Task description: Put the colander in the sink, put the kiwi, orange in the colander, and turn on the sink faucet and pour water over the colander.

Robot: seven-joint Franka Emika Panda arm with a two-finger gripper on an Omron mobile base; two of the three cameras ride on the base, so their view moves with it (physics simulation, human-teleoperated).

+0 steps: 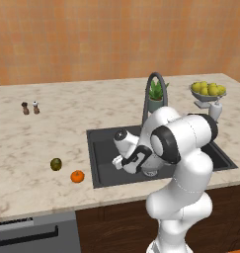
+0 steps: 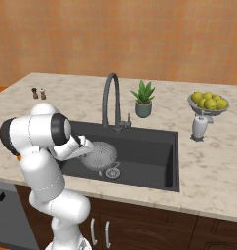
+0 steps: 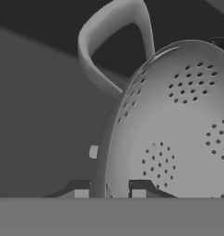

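Observation:
My gripper [image 3: 109,192] is down inside the dark sink [image 2: 154,146], shut on the rim of the silver perforated colander [image 3: 178,129]. One fingertip sits on each side of the wall. The colander [image 2: 101,155] hangs tilted just above the sink floor, near the round drain [image 2: 112,172]. One of its loop handles [image 3: 114,41] points away from me. In the left base view my arm covers most of the colander. The kiwi [image 1: 56,164] and the orange [image 1: 77,176] lie side by side on the counter, left of the sink [image 1: 99,148]. The gooseneck faucet [image 2: 110,97] stands behind the basin with no water running.
A potted plant [image 2: 143,101] stands behind the sink. A footed bowl of yellow-green fruit [image 2: 208,103] and a white bottle [image 2: 199,128] are on the right counter. Two small shakers [image 1: 30,107] stand at the far left. A dishwasher front [image 1: 32,232] is below the counter.

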